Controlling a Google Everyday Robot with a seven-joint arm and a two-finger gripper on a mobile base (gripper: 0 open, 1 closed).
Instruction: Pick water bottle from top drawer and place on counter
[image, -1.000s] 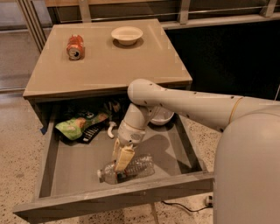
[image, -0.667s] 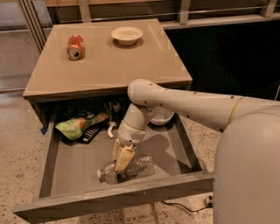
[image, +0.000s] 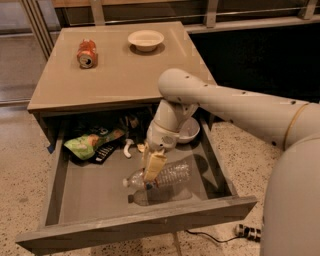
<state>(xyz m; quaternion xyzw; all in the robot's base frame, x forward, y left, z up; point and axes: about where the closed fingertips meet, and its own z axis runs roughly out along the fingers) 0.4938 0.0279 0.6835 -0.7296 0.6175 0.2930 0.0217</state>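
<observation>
Though half-hidden, bottle (image: 176, 173) seemingly under hand (image: 152, 171).

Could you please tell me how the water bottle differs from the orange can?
The water bottle is clear crinkled plastic; the orange can is opaque. The water bottle is held sideways off the floor of the top drawer; the orange can is on the counter. The gripper is at the water bottle, away from the orange can. Both are drink containers.
</observation>
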